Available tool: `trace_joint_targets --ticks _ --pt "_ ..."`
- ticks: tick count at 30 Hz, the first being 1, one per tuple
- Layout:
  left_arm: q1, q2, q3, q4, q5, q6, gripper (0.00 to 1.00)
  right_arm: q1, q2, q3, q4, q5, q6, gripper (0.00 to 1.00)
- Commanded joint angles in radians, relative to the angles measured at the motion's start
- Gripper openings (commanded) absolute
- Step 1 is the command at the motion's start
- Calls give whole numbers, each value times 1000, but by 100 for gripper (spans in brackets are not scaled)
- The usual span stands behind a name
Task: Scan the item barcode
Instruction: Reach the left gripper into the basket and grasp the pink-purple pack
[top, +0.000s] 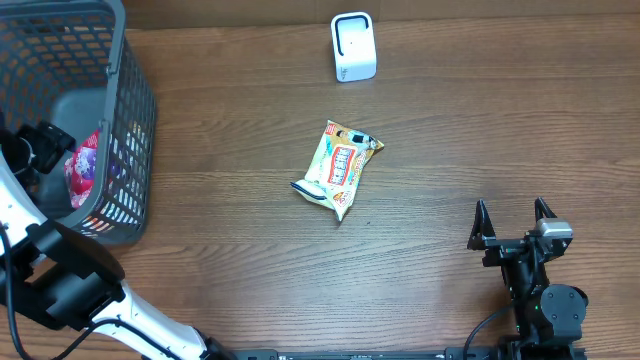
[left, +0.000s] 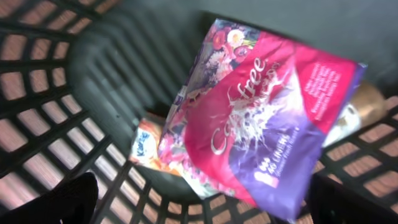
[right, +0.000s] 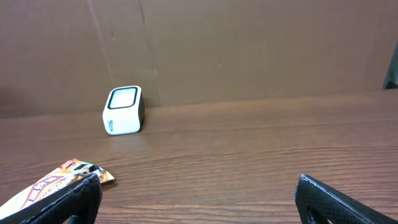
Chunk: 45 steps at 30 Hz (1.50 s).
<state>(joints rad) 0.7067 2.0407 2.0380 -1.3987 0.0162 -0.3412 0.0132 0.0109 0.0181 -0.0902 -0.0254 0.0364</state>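
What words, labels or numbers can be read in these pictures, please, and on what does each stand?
"free", white script, on the pink and purple plastic pouch in the dark mesh basket.
Smaller white print on that pouch: blurred.
Blue word on the orange packet beneath: blurred.
Red print on the yellow snack packet: too small.
On the white box-shaped scanner: nothing readable.

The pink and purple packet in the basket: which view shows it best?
The left wrist view: the packet fills the frame, its print visible. Overhead shows only a pink patch behind the basket mesh. The right wrist view does not show it.
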Motion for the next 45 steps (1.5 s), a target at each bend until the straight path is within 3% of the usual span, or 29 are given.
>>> trace_joint_targets --ticks 1,6,13,20,25,29,34,35,45 --pt "0 0 -56 29 33 31 100 -2 -8 -10 6 5 -3 100" --pt "-17 0 -139 97 164 105 100 -2 -8 -10 6 5 -3 100" --pt "-89 0 -240 209 198 159 97 -2 -8 -10 6 5 -3 100" --pt "-116 0 -246 217 40 115 85 -2 -8 -10 6 6 -3 100" --pt "-116 0 -301 230 -9 109 82 -2 -8 -10 6 6 -3 100" --pt "-116 0 -370 271 -11 109 61 -2 -8 -10 6 5 -3 100" --pt "-114 -1 -348 270 -27 109 9 -2 -8 -10 6 6 -3 100" --pt "-112 -1 -334 263 -27 108 4 -2 -8 -10 6 6 -3 100" --pt "-111 -17 -31 26 -26 109 4 -2 -8 -10 6 6 -3 100"
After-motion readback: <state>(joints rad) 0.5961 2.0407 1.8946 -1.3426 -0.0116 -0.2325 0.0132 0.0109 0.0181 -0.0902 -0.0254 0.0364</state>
